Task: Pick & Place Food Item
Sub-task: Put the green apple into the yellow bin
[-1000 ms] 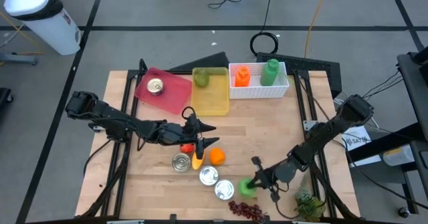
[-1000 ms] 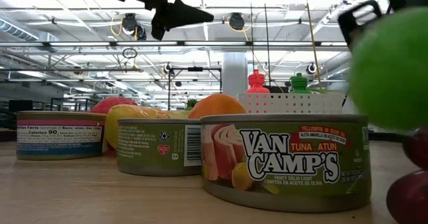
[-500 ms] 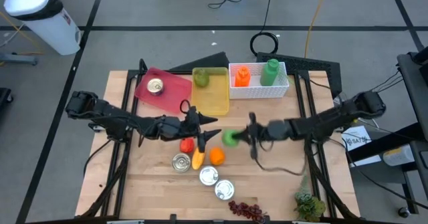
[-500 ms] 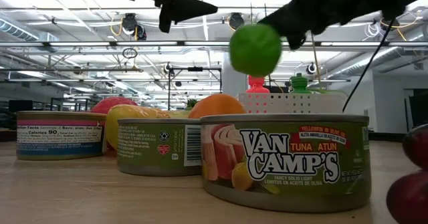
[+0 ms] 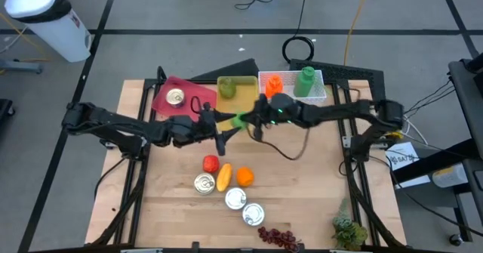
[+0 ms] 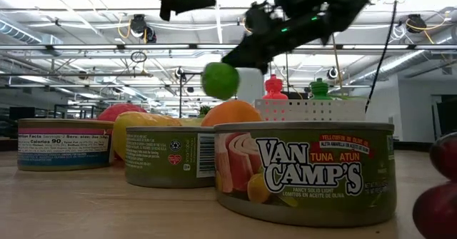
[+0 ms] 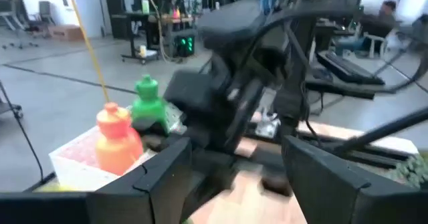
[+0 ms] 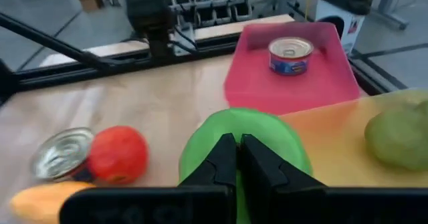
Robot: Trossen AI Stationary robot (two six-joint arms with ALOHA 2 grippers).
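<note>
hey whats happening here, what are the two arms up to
The right gripper is shut on a green round fruit, holding it in the air by the edge of the yellow tray. The left gripper hangs open just beside it, holding nothing. Cans, a tomato and an orange sit on the table.

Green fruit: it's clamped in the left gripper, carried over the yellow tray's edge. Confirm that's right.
Not quite. The right gripper holds the green fruit, not the left. The right wrist view shows its own fingers shut on it; the high view shows it at the yellow tray's edge.
</note>
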